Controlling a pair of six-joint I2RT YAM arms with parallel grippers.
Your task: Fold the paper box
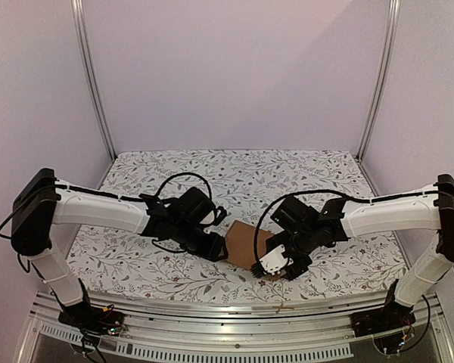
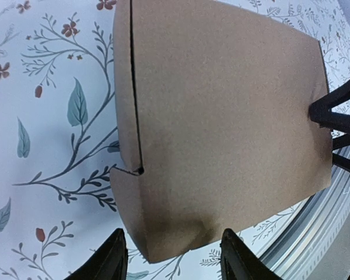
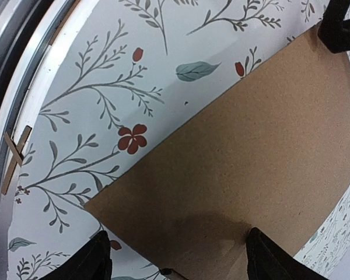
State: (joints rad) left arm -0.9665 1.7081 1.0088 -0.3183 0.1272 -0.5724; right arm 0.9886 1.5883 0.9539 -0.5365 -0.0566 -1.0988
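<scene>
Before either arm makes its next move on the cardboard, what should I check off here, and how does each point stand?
1. The paper box lies on the floral cloth between both arms: ok.
2. The left gripper is open, astride one end of the box: ok.
3. The right gripper is open above the opposite end: ok.
4. Any fingertip already touching the cardboard: cannot tell.
5. The box is clear of the metal rail at the table's near edge: ok.
</scene>
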